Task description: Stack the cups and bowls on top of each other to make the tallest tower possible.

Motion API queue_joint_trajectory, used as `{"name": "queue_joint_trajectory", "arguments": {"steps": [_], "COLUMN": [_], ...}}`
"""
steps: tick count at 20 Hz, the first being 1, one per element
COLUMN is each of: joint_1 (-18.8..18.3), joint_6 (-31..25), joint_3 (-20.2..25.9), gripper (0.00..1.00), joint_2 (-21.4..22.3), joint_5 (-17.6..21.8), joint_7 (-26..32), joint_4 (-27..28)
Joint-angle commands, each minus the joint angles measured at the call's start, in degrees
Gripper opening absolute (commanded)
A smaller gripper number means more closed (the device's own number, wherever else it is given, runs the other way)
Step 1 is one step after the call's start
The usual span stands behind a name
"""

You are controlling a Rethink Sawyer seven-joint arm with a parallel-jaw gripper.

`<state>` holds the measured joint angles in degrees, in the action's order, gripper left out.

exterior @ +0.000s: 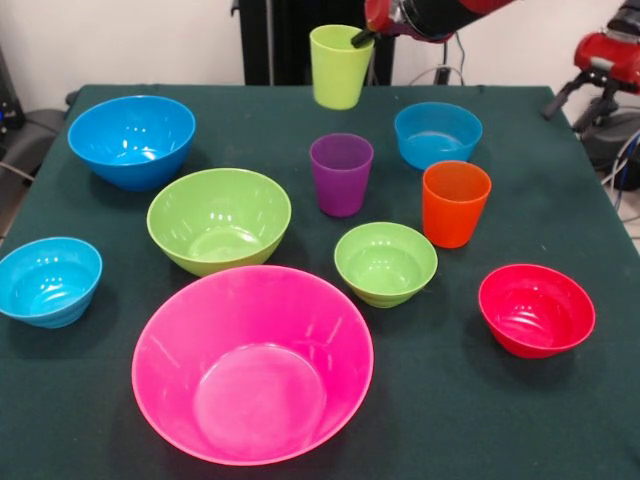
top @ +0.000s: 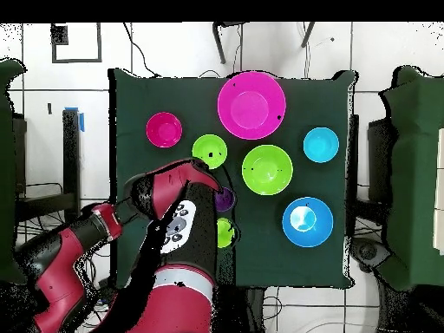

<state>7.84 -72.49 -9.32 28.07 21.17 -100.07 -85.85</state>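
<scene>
My gripper (exterior: pixel 362 38) comes in from the top right and is shut on the rim of the lime green cup (exterior: pixel 340 66), held upright above the table's far edge; the cup also shows in the overhead view (top: pixel 225 231). The purple cup (exterior: pixel 341 174) and the orange cup (exterior: pixel 455 203) stand mid-table. The bowls stand apart, none nested: huge pink (exterior: pixel 252 364), large green (exterior: pixel 219 219), large blue (exterior: pixel 131 140), small green (exterior: pixel 385 263), red (exterior: pixel 536 310), and light-blue ones at the left (exterior: pixel 49 281) and far right (exterior: pixel 437 134). No tower is in view.
The dark green table (exterior: pixel 560 420) has its edges near the left light-blue bowl and the pink bowl. A second red robot part (exterior: pixel 605 55) stands off the table at the far right. In the overhead view the arm (top: pixel 165 199) covers the orange cup.
</scene>
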Motion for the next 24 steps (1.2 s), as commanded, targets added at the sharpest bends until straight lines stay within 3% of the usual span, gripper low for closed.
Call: {"name": "queue_joint_trajectory", "arguments": {"steps": [1, 24], "joint_1": [0.59, 0.36], "joint_6": [-4.08, 0.87], "joint_3": [5.76, 4.46], "gripper": [0.0, 0.0], "joint_2": [-1.97, -0.49], "joint_5": [-1.63, -2.05], "joint_7": [-3.04, -4.84], "joint_4": [3.81, -0.22]}}
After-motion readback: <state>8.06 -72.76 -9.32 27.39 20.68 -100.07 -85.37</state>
